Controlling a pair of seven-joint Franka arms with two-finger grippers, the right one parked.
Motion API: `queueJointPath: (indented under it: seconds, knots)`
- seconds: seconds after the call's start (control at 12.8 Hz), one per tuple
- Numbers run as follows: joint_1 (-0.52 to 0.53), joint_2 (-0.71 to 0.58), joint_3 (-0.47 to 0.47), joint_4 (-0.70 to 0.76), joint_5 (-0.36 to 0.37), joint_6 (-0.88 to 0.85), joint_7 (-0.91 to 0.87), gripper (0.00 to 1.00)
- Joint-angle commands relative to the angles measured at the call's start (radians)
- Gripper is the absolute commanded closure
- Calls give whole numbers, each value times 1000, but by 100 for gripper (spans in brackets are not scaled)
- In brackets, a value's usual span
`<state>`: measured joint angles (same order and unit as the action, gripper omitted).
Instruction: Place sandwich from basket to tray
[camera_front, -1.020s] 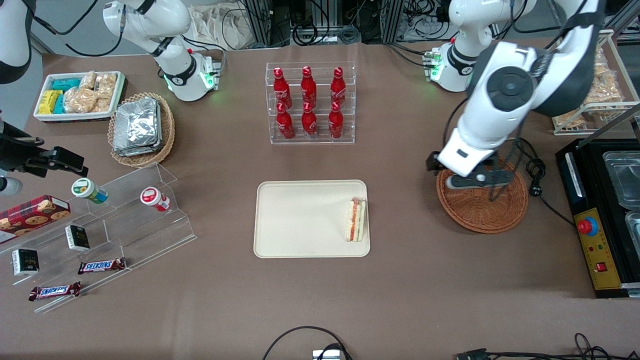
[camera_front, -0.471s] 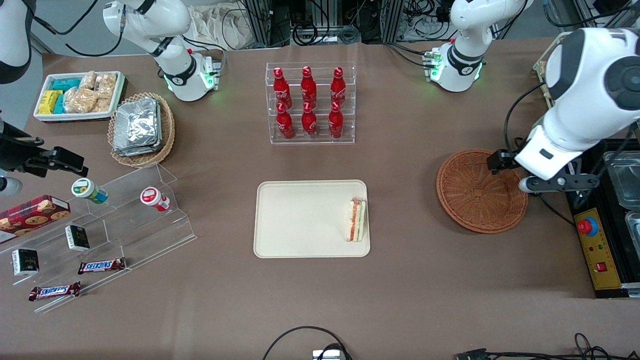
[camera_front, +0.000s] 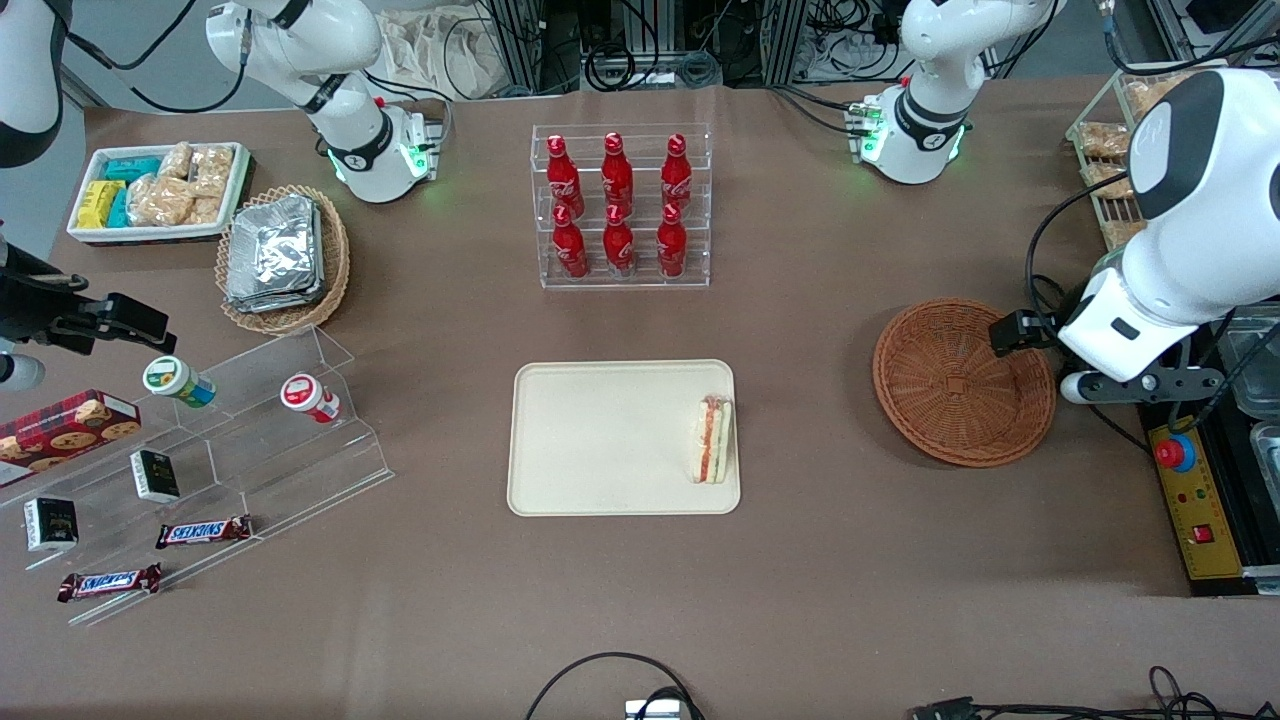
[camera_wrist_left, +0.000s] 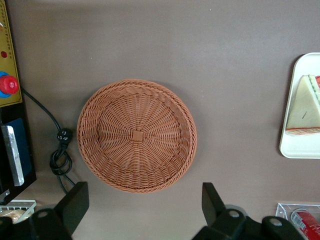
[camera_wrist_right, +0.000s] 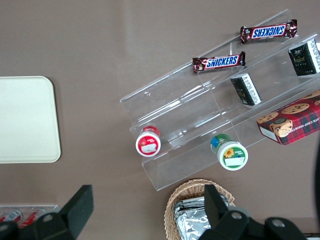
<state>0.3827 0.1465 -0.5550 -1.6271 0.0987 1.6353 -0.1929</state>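
The sandwich (camera_front: 713, 440), a pale wedge with red and green filling, lies on the cream tray (camera_front: 600, 440) at the edge nearest the basket. It also shows in the left wrist view as the sandwich (camera_wrist_left: 303, 107) on the tray (camera_wrist_left: 300, 147). The reddish-brown wicker basket (camera_front: 963, 382) (camera_wrist_left: 136, 135) holds nothing. My gripper (camera_front: 1140, 387) (camera_wrist_left: 143, 210) hangs above the table beside the basket, toward the working arm's end, near the black machine. Its fingers (camera_wrist_left: 75, 205) are spread wide and it is open, with only bare table between them.
A black machine with a red button (camera_front: 1175, 452) stands at the working arm's end, and a black cable (camera_wrist_left: 60, 152) lies between it and the basket. A rack of red bottles (camera_front: 620, 205) stands farther from the front camera than the tray. A clear snack shelf (camera_front: 200, 450) sits toward the parked arm's end.
My gripper has swung from above the basket out toward the working arm's end and now hangs beside the basket. The sandwich has stayed on the tray.
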Motion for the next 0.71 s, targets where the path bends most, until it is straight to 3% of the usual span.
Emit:
queueJointPath:
  seconds: [0.0, 0.31, 0.63]
  knots:
    - [10, 7, 0, 49, 3, -66, 15, 0]
    - [-168, 1, 232, 49, -16, -80, 70, 0]
    - [-188, 10, 253, 55, -13, -78, 118, 0]
